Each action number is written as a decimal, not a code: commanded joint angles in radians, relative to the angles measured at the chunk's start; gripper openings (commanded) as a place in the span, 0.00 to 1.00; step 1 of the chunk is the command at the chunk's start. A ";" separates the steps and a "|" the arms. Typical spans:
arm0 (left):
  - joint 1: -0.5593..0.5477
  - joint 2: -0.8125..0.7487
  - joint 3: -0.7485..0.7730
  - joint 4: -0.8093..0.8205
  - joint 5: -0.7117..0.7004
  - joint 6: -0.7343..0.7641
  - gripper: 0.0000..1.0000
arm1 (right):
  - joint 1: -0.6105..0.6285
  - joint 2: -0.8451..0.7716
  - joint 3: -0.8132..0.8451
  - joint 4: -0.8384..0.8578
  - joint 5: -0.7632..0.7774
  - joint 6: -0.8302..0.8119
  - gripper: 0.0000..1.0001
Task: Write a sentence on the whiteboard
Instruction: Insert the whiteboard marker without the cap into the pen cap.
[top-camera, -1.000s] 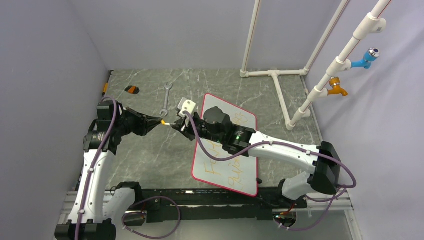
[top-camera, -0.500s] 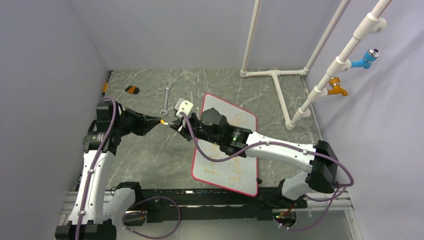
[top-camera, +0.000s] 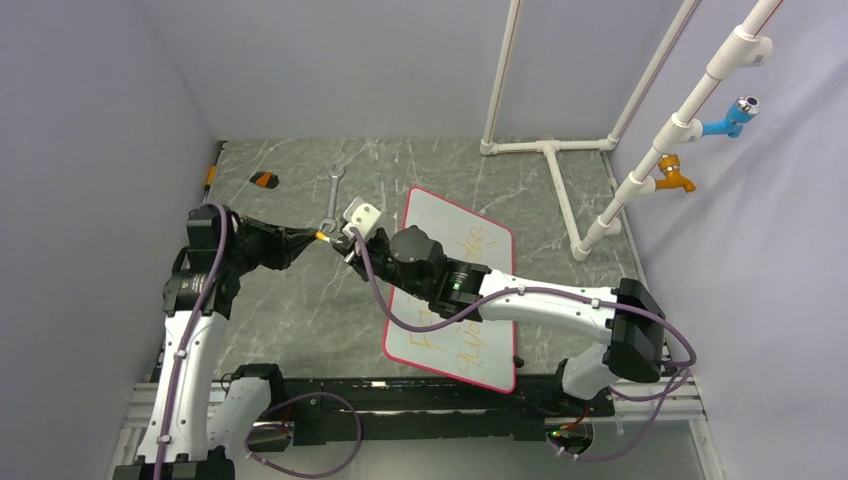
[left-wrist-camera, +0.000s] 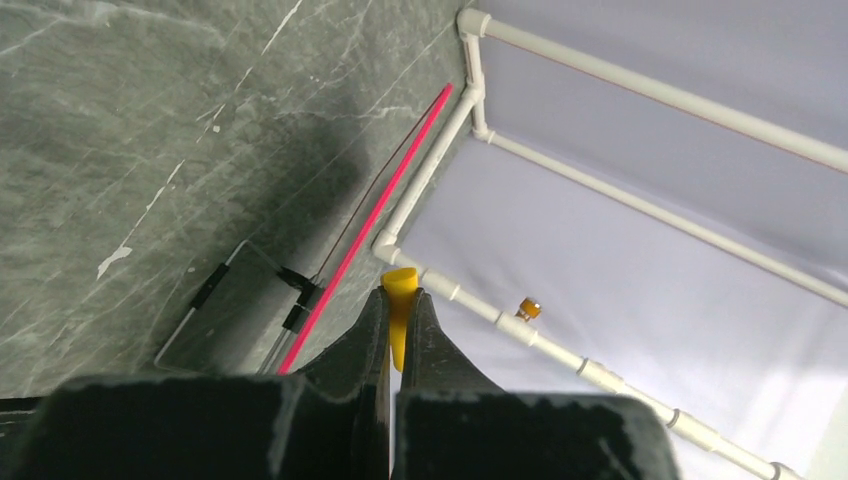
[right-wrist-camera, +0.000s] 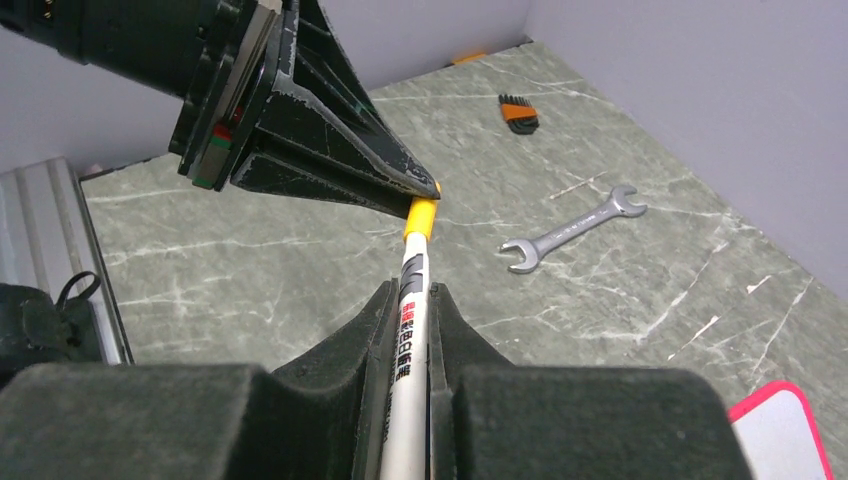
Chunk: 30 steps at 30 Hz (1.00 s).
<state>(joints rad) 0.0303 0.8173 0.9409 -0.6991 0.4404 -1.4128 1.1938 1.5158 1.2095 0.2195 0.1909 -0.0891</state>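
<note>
While my right gripper (right-wrist-camera: 410, 297) clamps the white-barrelled marker pen (right-wrist-camera: 407, 340), my left gripper (left-wrist-camera: 398, 302) pinches its yellow plastic cap (right-wrist-camera: 421, 216), probably to recap it. To their right, the flat red-rimmed whiteboard (top-camera: 437, 213) carries the yellow-orange sentence (top-camera: 470, 357).

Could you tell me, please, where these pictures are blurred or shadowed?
Top view: evenly lit, yellow writing on the whiteboard faint. Left wrist view: near jaws blurred, a dark shadow across the table. Right wrist view: near jaws soft, the wrench crisp.
</note>
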 joint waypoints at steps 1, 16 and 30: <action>-0.012 -0.060 -0.012 0.005 0.093 -0.117 0.00 | 0.012 0.036 0.019 0.140 0.133 -0.004 0.00; -0.012 -0.126 0.015 0.020 0.122 -0.155 0.00 | 0.030 0.089 0.001 0.303 0.151 0.015 0.00; -0.012 -0.165 0.062 0.086 0.162 -0.100 0.00 | 0.005 0.104 0.026 0.348 0.001 0.124 0.00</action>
<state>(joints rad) 0.0475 0.6968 0.9333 -0.6331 0.3832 -1.5047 1.2270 1.5883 1.2049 0.4759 0.2733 -0.0521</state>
